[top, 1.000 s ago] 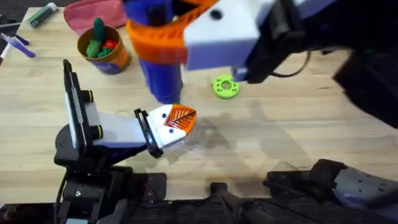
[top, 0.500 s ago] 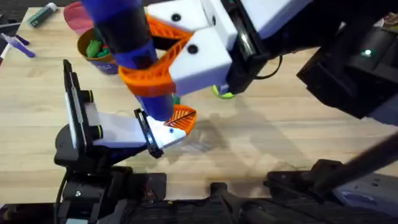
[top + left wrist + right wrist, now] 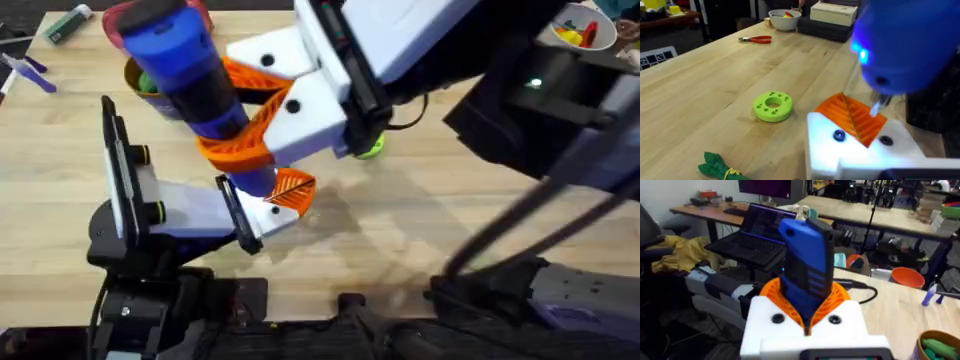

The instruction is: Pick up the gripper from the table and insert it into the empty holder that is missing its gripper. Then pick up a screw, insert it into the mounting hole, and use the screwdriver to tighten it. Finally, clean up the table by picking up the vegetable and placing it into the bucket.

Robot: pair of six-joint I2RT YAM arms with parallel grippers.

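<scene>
Gripping the screwdriver [image 3: 190,75] is the right gripper [image 3: 255,125] | bit is held at the gripper [image 3: 852,117] | whether left gripper holds anything can't be told

Light wooden plank table [image 3: 450,200] filled the foreground. Behind it stood brown desks [image 3: 850,210] w/ an open dark laptop [image 3: 762,235]; black office chair [image 3: 650,235] at room's edge.

Bright, even indoor light with soft shadows.
The right arm [image 3: 480,60] and screwdriver [image 3: 190,60] look blurred, perhaps from nearness.
</scene>
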